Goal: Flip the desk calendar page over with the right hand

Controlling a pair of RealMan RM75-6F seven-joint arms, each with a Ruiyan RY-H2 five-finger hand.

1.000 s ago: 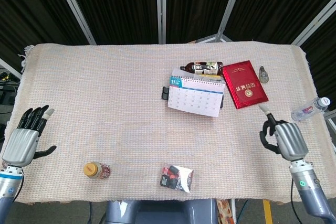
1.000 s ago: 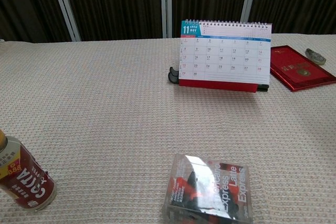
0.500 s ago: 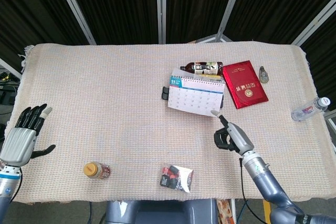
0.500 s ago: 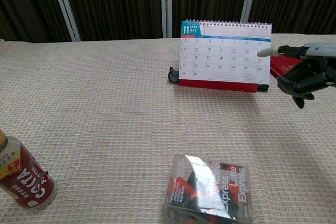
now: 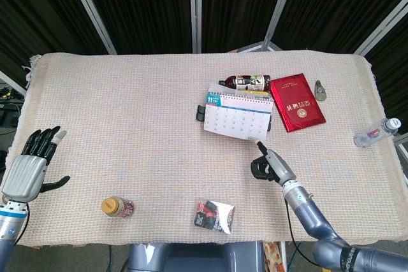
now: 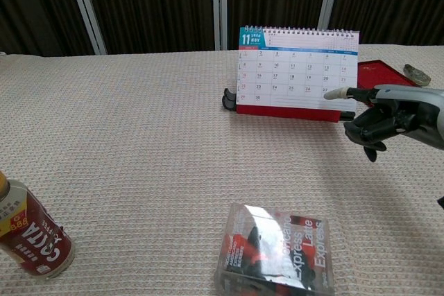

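Note:
The desk calendar (image 5: 238,118) (image 6: 297,71) stands upright at the table's middle right, showing a November page with a red base. My right hand (image 5: 268,165) (image 6: 388,119) is just in front of its lower right corner. One finger (image 6: 334,93) stretches out to the bottom right of the page while the others are curled in, holding nothing. Whether the tip touches the page I cannot tell. My left hand (image 5: 29,164) hovers at the table's left edge with fingers spread and empty; only the head view shows it.
A lying bottle (image 5: 245,83) is right behind the calendar, and a red booklet (image 5: 296,102) (image 6: 399,91) lies to its right. A black clip (image 6: 228,98) sits at its left foot. A can (image 5: 117,207) (image 6: 31,233) and a clear packet (image 5: 214,214) (image 6: 274,251) lie near the front edge.
My right hand has swung in from the table's right edge to the calendar's lower right corner, its extended finger dropping lower on the page. The left hand barely moved.

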